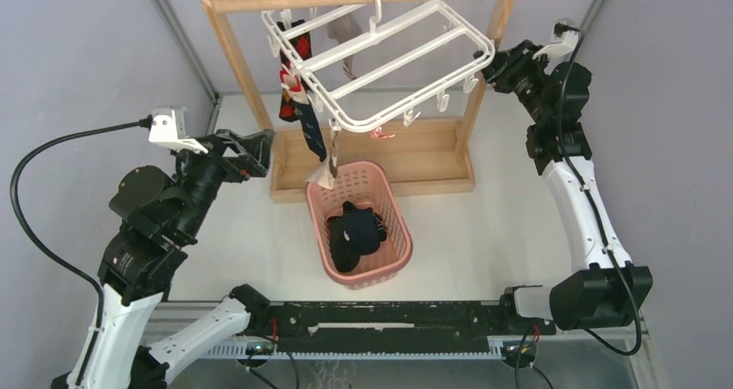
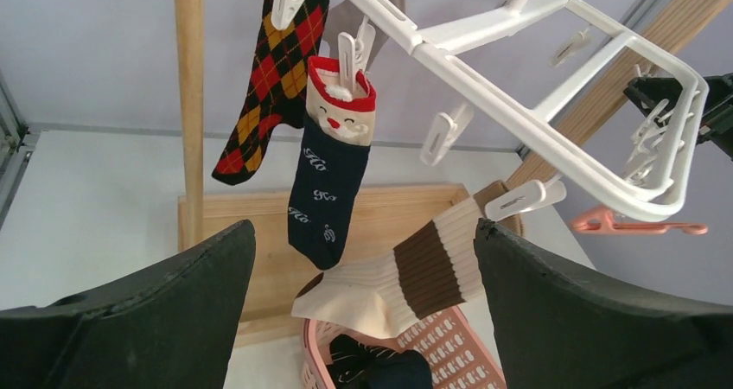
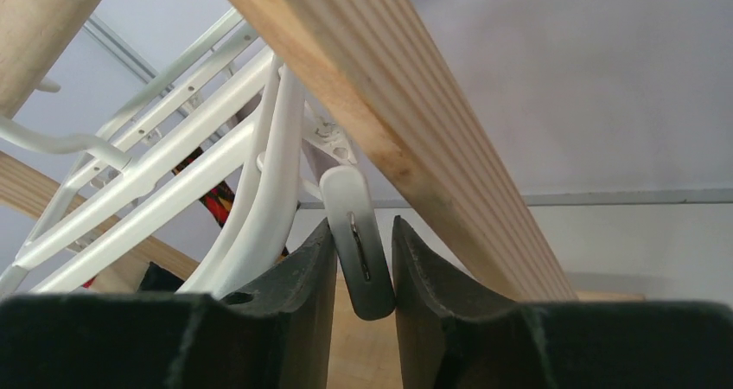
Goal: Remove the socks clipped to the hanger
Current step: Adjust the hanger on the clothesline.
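- The white hanger (image 2: 536, 134) hangs by its hook on the top bar of the wooden rack (image 1: 285, 0), and it is tilted, the right side higher in the top view.
- Three socks are clipped on the left side of the hanger: a red-yellow argyle sock (image 2: 272, 78), a navy sock with a Santa face on the cuff (image 2: 328, 181) and a brown-and-cream banded sock (image 2: 406, 277).
- The banded sock hangs lowest, its toe just above the pink basket (image 1: 367, 277).
- The basket stands on the table in front of the rack base, and black socks (image 1: 359, 229) lie inside it.
- The left gripper (image 1: 259, 153) is wide open and holds nothing; it is to the left of the hanging socks, apart from them, and its camera looks at them between the two fingers.
- The right gripper (image 3: 363, 225) is at the right corner of the hanger, beside the rack post.
- Its two fingers press on a white clip (image 3: 356, 251) from both sides, so it grips this clip, which carries no sock.
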Robot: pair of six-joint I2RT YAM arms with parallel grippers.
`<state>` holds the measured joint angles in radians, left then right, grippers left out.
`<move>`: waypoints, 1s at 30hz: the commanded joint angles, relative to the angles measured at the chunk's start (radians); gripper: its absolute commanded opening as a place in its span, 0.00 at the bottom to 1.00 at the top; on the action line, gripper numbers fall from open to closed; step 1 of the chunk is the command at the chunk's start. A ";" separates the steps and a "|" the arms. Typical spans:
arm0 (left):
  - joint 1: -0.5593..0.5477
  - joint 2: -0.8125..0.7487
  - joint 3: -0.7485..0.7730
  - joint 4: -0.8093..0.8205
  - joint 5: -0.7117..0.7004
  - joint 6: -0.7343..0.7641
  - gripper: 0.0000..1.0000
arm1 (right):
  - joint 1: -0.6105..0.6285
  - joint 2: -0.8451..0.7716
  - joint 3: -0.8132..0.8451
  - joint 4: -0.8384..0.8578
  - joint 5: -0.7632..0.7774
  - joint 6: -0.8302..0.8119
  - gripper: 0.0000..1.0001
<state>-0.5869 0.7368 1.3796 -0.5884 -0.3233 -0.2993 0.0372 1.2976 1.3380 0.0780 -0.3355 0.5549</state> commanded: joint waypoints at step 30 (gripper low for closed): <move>-0.004 0.008 -0.008 0.017 -0.016 0.019 1.00 | -0.095 -0.094 -0.109 -0.046 -0.026 0.016 0.58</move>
<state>-0.5869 0.7395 1.3796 -0.5945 -0.3367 -0.2955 -0.0586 1.2861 1.2747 0.0906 -0.4198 0.6254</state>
